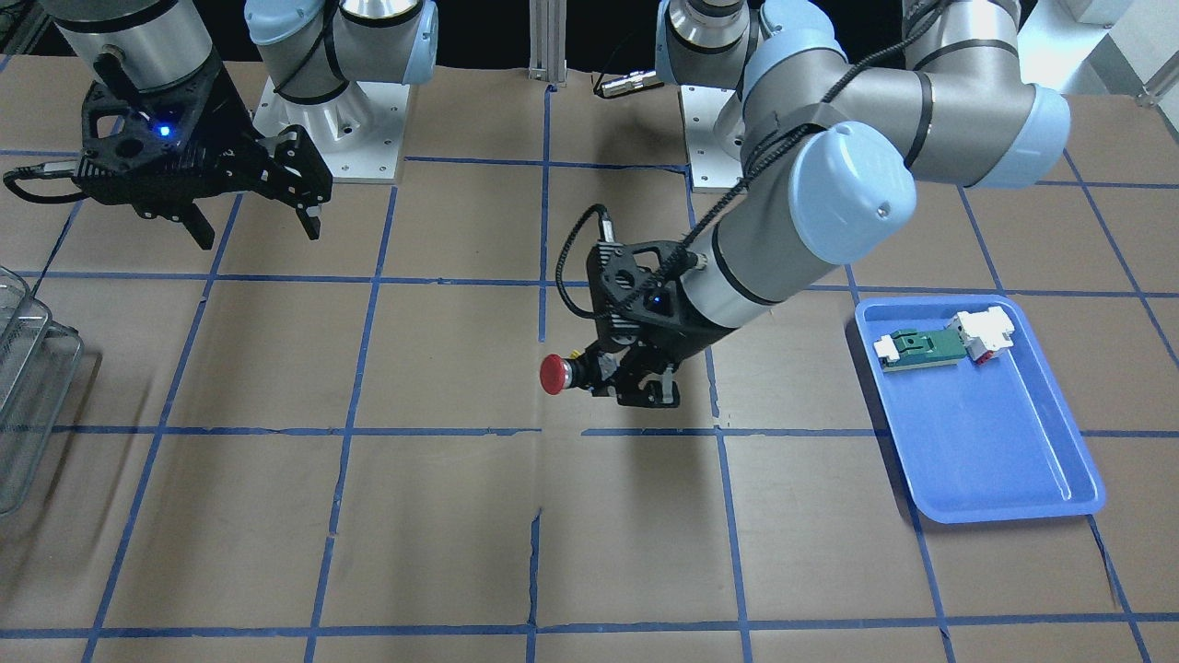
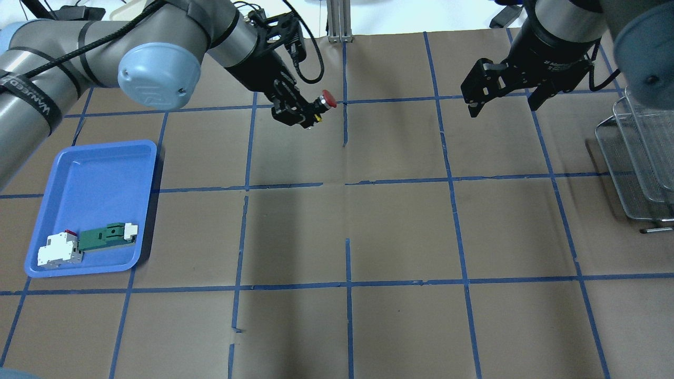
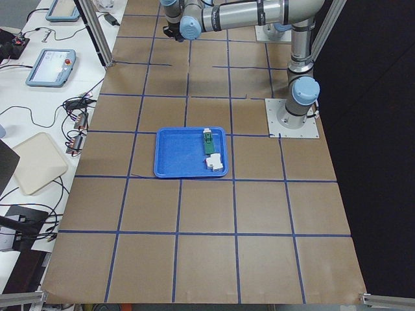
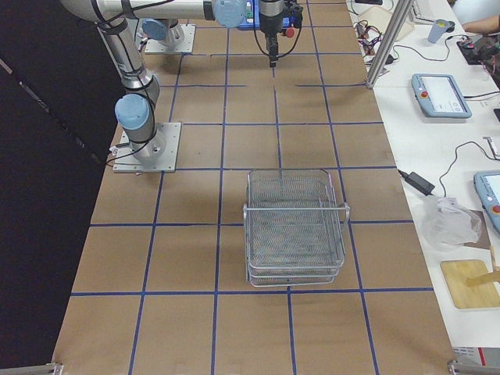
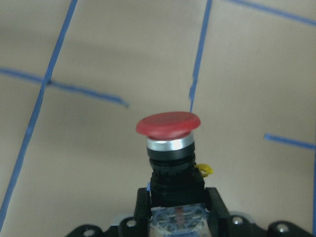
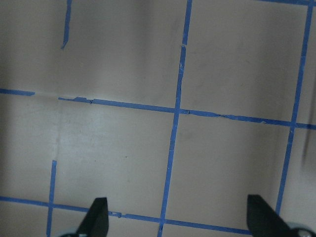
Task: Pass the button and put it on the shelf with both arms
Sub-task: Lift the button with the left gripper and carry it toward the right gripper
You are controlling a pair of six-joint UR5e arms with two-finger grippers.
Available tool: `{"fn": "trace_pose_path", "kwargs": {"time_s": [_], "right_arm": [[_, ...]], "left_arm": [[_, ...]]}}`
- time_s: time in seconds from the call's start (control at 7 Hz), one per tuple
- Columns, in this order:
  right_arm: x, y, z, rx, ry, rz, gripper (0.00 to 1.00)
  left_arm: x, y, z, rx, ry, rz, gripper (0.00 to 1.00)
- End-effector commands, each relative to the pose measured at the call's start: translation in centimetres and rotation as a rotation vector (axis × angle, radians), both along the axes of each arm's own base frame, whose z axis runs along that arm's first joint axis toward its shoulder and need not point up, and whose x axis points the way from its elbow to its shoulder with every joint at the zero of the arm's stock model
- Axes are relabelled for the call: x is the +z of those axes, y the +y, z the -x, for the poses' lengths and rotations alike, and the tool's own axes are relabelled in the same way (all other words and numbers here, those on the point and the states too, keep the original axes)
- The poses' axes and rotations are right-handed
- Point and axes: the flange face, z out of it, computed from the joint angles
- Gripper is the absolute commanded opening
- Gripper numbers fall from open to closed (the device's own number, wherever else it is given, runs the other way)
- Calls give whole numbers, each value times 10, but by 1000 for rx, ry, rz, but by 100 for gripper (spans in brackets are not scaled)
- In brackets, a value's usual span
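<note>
Left pincer [image 1: 594, 373] clenched on button [image 1: 566, 373] base, red cap [image 1: 553, 374] free. Right pincer [image 1: 258, 235] spread wide, well apart from button: approach cap side, grip before left lets go.

Even light; soft shadows; wrist blur

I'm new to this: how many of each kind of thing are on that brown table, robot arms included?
Robot arms: 2 (left arm, right arm)
Red-capped button: 1
Blue tray: 1
Parts in tray: 2 (green flat part, white block)
Wire shelf: 1
Total: 7
</note>
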Motion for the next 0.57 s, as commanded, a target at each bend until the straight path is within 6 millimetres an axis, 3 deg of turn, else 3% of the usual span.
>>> {"fn": "trace_pose_path", "kwargs": {"time_s": [0.0,0.14,0.43], "right_arm": [[7,1,32,261,-33,0,99],[5,0,53,396,-66,3,99],[19,13,64,736,-40,49,98]], "left_arm": [[31,17,61,-56,50,28,0],[41,31,91,-107,57,41,0],[51,55,133,-195,74,71,0]]}}
